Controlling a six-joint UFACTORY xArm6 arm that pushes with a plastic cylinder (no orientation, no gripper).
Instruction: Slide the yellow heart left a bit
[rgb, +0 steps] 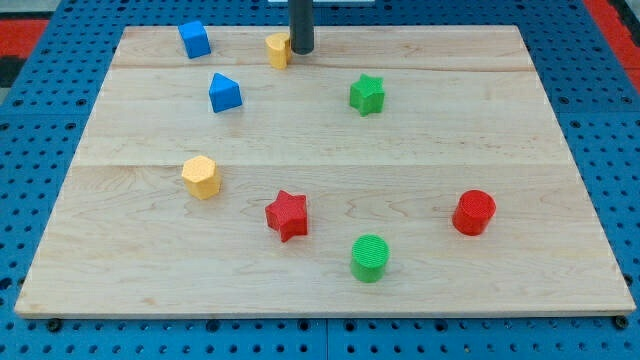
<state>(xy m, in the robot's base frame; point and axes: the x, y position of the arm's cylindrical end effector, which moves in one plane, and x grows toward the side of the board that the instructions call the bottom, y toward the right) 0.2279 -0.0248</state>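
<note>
1. One view only, and I place everything from the yellow heart (277, 49). It sits near the view's top edge of the wooden board (330, 270). My tip (301, 51) is pressed against its view-right side, touching or nearly so. I have no claw to clench or release, only this rod.
2. The blue cube (195, 40) stands to the view's left of the heart, apart from it. Push too far and I judge the heart bumps it.
3. The blue wedge-like block (225, 93) lies below-left of the heart; a downward slant in my push could bring them together.
4. Contact looks off-centre, so the heart may spin or slip towards the board's top edge.
5. The green star (367, 95), yellow hexagon (201, 177) and red star (288, 215) sit well apart from the heart, out of harm.
</note>
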